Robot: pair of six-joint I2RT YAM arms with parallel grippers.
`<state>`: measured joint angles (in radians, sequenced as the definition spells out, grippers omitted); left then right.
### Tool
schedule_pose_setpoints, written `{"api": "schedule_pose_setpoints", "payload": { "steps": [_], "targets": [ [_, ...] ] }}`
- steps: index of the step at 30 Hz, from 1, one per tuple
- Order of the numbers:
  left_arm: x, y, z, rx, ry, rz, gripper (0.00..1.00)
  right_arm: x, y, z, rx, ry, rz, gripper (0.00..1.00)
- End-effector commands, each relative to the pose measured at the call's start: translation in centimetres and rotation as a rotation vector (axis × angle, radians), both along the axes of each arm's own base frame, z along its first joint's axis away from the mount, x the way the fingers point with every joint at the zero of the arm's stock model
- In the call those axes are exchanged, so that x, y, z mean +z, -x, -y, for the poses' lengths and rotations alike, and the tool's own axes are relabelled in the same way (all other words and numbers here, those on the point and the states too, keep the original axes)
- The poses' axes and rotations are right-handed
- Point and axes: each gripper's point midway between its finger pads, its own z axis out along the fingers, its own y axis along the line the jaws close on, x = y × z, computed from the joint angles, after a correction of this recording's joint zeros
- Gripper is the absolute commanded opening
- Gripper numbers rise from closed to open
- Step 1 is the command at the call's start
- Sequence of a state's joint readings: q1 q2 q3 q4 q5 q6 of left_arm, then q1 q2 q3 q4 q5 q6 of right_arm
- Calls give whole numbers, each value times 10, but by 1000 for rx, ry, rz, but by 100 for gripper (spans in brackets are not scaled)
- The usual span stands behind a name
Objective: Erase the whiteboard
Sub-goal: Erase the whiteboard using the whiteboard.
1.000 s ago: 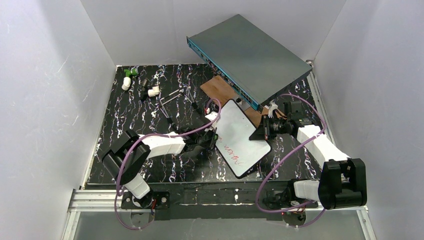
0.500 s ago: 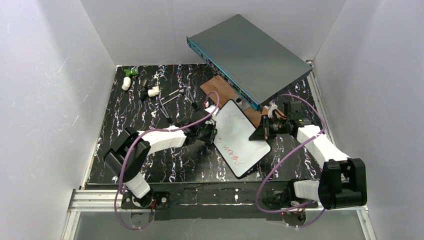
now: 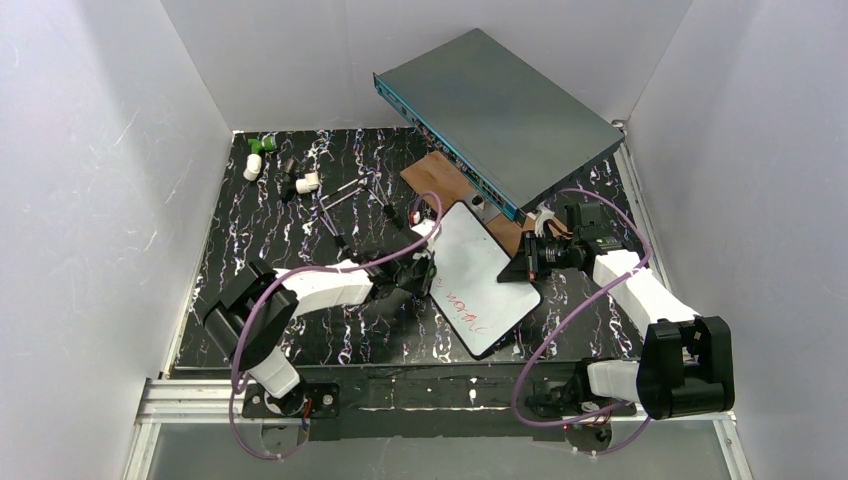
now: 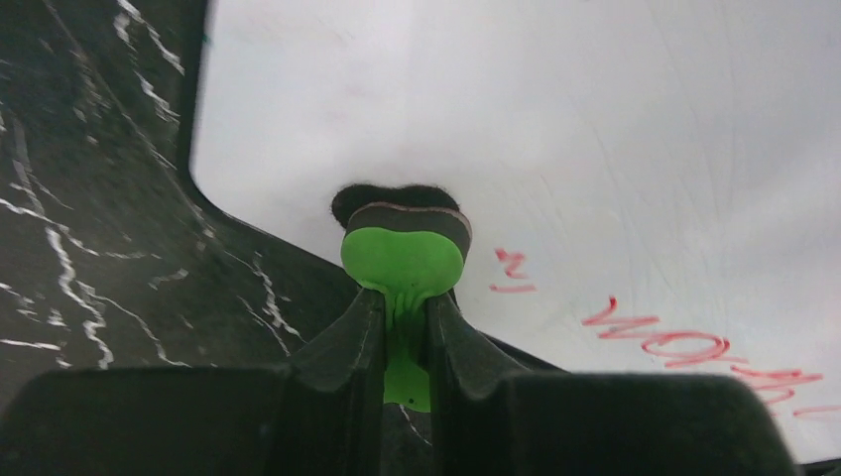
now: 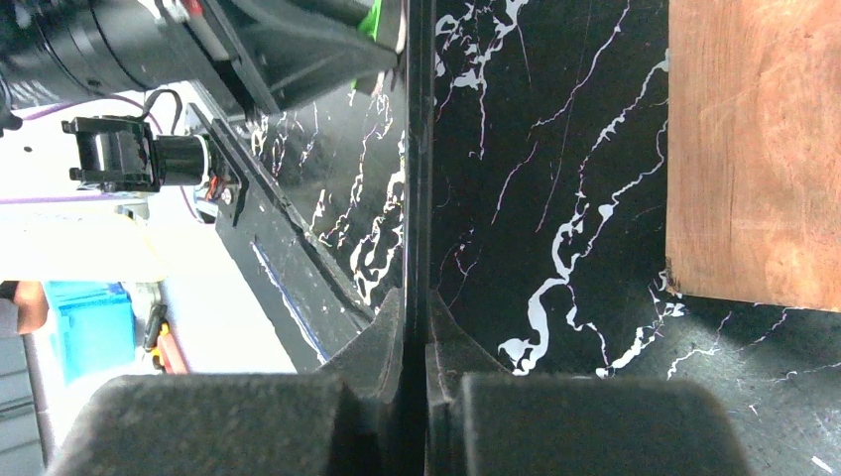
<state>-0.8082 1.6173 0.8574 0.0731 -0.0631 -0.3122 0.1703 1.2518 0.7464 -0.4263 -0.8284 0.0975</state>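
Note:
The whiteboard (image 3: 485,262) is held tilted above the black marbled table, with red writing (image 3: 462,300) on its near half. My right gripper (image 3: 522,268) is shut on its right edge; in the right wrist view the board (image 5: 419,149) shows edge-on between the closed fingers of that gripper (image 5: 417,307). My left gripper (image 3: 420,272) is shut on a green eraser (image 4: 405,256). The eraser's black felt pad touches the whiteboard (image 4: 595,149) near its left edge, just left of the red writing (image 4: 684,342). In the left wrist view the gripper (image 4: 405,302) pinches the eraser's thin green handle.
A grey-teal metal box (image 3: 495,110) leans at the back right. A brown wooden plank (image 3: 440,180) lies under its near edge and shows too in the right wrist view (image 5: 754,149). Small white and green pieces (image 3: 255,160) lie at the back left. White walls enclose the table.
My left gripper moved a little left and away with the eraser, then came back to the board's left edge. The right gripper and the whiteboard have hardly moved.

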Motion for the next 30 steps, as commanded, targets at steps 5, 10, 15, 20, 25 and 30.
{"api": "schedule_pose_setpoints", "payload": {
  "steps": [5,10,15,20,25,30],
  "targets": [
    [-4,40,25,-127,4,-28,0,4,18,-9,105,-33,-1,1],
    [18,7,22,-101,16,-6,0,5,18,-9,104,-29,4,1],
    [11,21,20,-130,27,-62,0,4,17,-9,101,-25,8,1],
    [-8,65,29,-187,18,-82,0,5,17,-9,103,-28,7,1],
    [-11,63,31,-173,-5,-63,0,4,18,-9,106,-31,1,1],
    [13,20,21,-102,0,-29,0,5,17,-9,104,-29,6,1]
  ]
}}
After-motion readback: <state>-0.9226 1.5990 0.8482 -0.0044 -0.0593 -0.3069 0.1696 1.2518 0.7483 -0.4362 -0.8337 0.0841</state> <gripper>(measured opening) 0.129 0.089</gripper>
